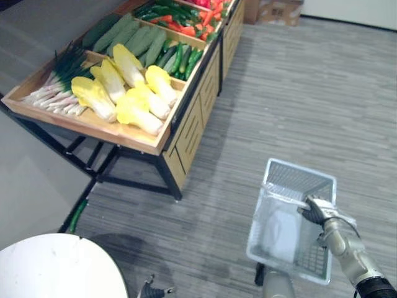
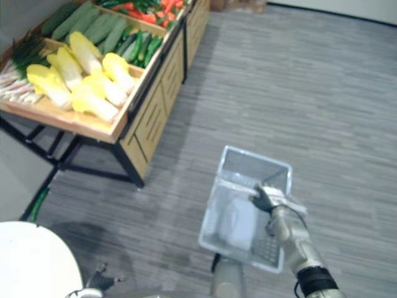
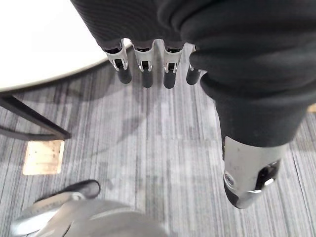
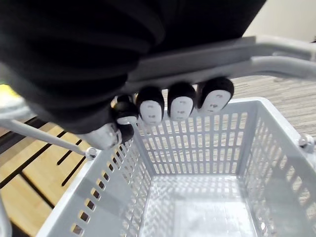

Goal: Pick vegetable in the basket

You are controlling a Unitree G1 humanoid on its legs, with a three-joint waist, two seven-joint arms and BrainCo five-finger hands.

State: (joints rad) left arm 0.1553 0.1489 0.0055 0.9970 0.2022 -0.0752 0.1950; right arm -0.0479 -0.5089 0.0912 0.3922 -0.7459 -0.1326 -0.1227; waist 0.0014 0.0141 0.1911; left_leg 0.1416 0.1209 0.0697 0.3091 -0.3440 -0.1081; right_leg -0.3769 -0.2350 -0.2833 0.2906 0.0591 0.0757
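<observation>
My right hand (image 1: 316, 210) is shut on the handle (image 4: 232, 54) of a pale grey plastic basket (image 1: 291, 171), which hangs over the carpet at the lower right. In the right wrist view its fingers (image 4: 180, 101) curl round the handle bar, and the basket's perforated walls (image 4: 197, 148) and bare bottom show below. The vegetables lie on a wooden stand (image 1: 186, 127) at the upper left: yellow napa cabbages (image 1: 133, 93), green onions (image 1: 59, 81), pale green gourds (image 1: 133, 37), dark cucumbers (image 1: 180, 59) and red and green peppers (image 1: 186, 18). My left hand (image 3: 144, 74) hangs open above the carpet.
A white round table (image 1: 56, 267) stands at the lower left, close to my left hand. A cardboard box (image 1: 279, 11) sits on the floor at the far end. Grey striped carpet runs between the stand and the basket.
</observation>
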